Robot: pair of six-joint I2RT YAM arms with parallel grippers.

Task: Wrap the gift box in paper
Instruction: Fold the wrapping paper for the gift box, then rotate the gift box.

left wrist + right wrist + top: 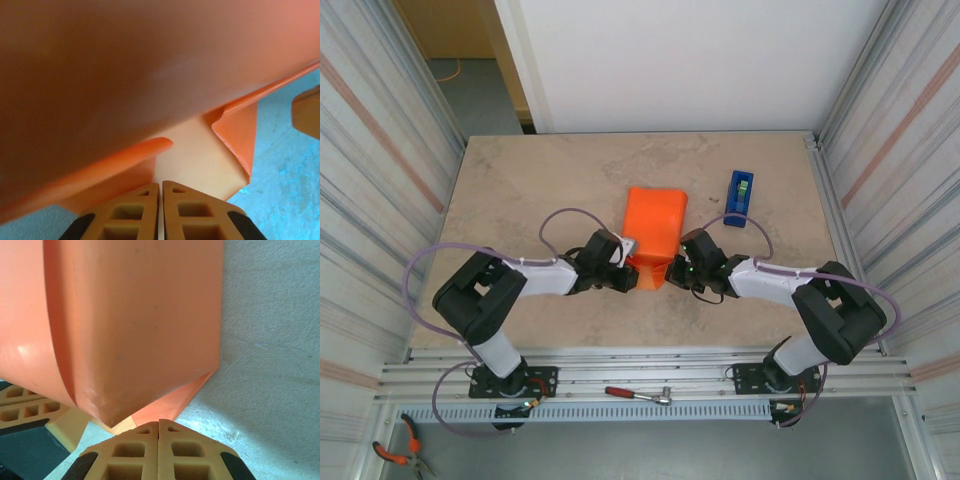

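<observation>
The orange paper (655, 225) lies folded into a bulging hump at the table's middle, and the gift box is hidden under it. My left gripper (633, 262) and right gripper (670, 270) meet at the hump's near end from either side. In the left wrist view the paper (150, 75) arches overhead, and a pale inner flap runs down into the left gripper (161, 186), whose jaws are slightly open. In the right wrist view a pointed corner of the paper (135, 325) comes down to the right gripper (158, 422), whose jaws are shut on that tip.
A blue tape dispenser (740, 198) stands to the right of the paper. The beige table (540, 190) has bare room left and behind. Metal walls close both sides. A red-handled tool (638, 394) lies on the front rail and pliers (395, 455) lie below it.
</observation>
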